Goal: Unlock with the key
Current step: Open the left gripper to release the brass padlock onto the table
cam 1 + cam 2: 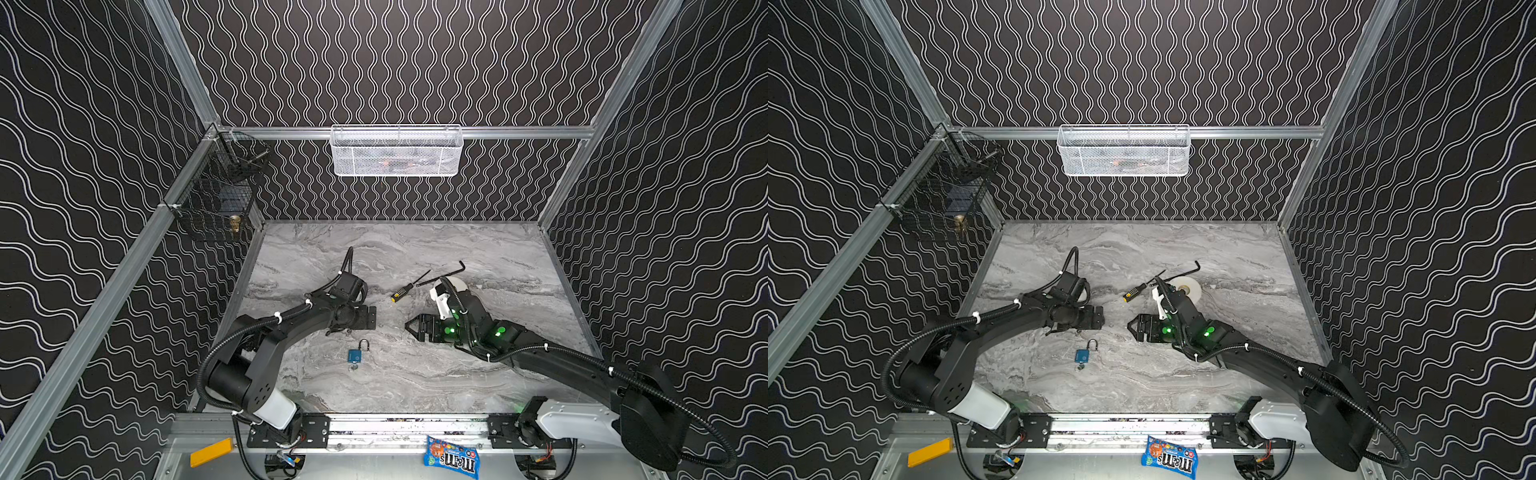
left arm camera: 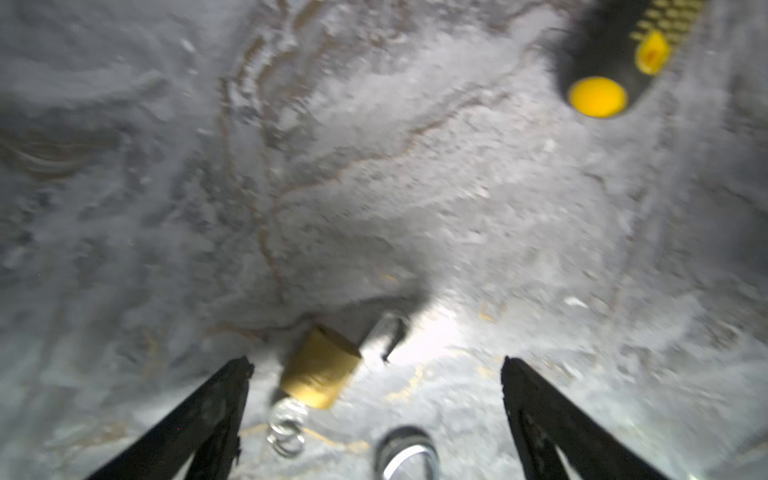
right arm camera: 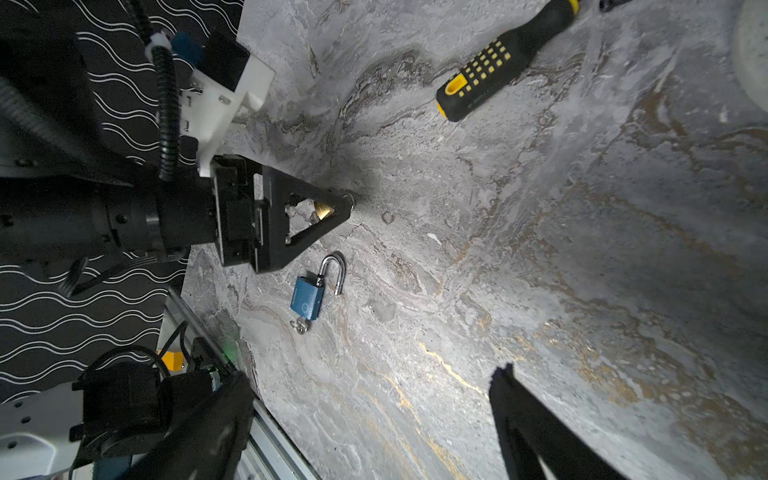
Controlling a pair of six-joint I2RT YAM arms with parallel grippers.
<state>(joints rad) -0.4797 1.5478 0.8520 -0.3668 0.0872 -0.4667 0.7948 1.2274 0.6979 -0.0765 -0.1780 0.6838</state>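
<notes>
Obs: left fingers [image 2: 375, 362] spread wide, gripping nothing, straddling brass padlock [image 2: 320, 365] on counter [image 2: 374, 187]. The key [image 2: 286, 417] sits at the padlock's base, apparently in the keyway; view blurred. I'd pinch its head squarely and twist gently. Right fingers [image 3: 374, 378] wide apart, empty.

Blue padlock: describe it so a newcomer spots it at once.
On the marble tabletop, look toward the front edge from the left end effector. The blue padlock lies flat there, shackle open. The neighbouring brass padlock sits at that end effector; this one alone is blue.
</notes>
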